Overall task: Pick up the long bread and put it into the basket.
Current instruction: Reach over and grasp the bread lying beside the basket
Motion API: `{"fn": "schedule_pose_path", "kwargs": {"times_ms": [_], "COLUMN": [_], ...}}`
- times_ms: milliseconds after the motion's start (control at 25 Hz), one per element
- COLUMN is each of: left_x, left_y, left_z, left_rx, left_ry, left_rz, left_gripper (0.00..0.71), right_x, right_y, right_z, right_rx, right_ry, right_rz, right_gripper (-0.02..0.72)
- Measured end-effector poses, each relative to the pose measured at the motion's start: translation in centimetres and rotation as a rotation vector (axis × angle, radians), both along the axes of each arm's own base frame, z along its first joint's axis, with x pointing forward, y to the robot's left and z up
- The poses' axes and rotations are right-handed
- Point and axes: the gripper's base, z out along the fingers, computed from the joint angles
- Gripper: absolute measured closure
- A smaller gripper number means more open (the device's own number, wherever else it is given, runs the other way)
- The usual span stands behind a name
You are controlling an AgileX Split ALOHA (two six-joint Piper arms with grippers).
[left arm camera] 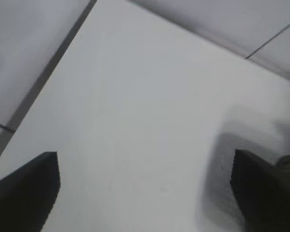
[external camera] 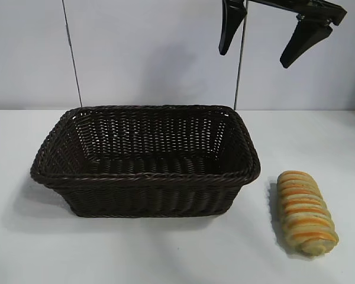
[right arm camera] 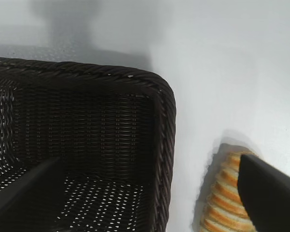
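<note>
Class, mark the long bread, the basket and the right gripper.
long bread [external camera: 306,213], exterior view, middle of its striped top.
basket [external camera: 148,178], exterior view, near braided rim.
right gripper [external camera: 266,44], exterior view, between its open fingertips.

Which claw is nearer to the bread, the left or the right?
Right. The right claw hangs open above the bread and basket. The left claw is over bare table, the bread not in its view.

No legible text, label, brand, number or sign on anything.
</note>
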Motion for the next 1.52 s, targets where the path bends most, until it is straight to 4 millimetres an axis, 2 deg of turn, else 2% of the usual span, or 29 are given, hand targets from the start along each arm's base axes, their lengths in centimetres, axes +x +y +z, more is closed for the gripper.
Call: {"fn": "schedule_pose_path", "kwargs": {"times_ms": [120,240,320,440,600,800,1120,1200,1360,1520], "left_x": [-5.7,-10.1,-12.0,-14.0,-15.5,-15.8,-12.1,-11.7,-10.9,-10.5], "left_y": [-0.6,-0.3,-0.5,-1.1,-1.5,-1.0,-0.9,-0.9,-0.9,-1.1], "left_z": [1.3,1.5,1.1,-1.1,-6.4,-13.5,-23.2,-24.3,-24.2,-24.8], "left_rx": [0.07,0.068,0.054,0.021,0.04,0.076,-0.036,-0.052,-0.058,-0.073], "left_ry": [-0.127,-0.204,-0.237,-0.24,-0.171,-0.065,0.244,0.278,0.194,0.185], "left_rz": [0.001,0.068,0.071,0.016,-0.036,0.006,0.051,0.05,0.048,0.033], "left_gripper": [0.016,0.016,0.016,0.016,0.016,0.016,0.016,0.016,0.016,0.016], "right_x": [0.0,0.0,0.0,0.0,0.0,0.0,0.1,0.2,0.6,0.7], "right_y": [0.0,0.0,0.0,0.0,0.1,0.1,0.1,0.2,0.3,0.2], "right_z": [0.0,0.0,0.0,0.0,0.0,0.0,0.1,0.1,0.3,0.3], "right_rx": [0.0,-0.002,-0.003,0.001,0.01,0.009,0.009,0.013,0.03,0.029], "right_ry": [0.0,-0.002,-0.002,0.0,0.003,0.002,-0.014,-0.032,-0.082,-0.078], "right_rz": [0.002,0.008,0.009,0.01,0.01,0.014,0.024,0.022,0.011,-0.003], "right_gripper": [0.008,0.008,0.008,0.008,0.008,0.008,0.008,0.008,0.008,0.008]}}
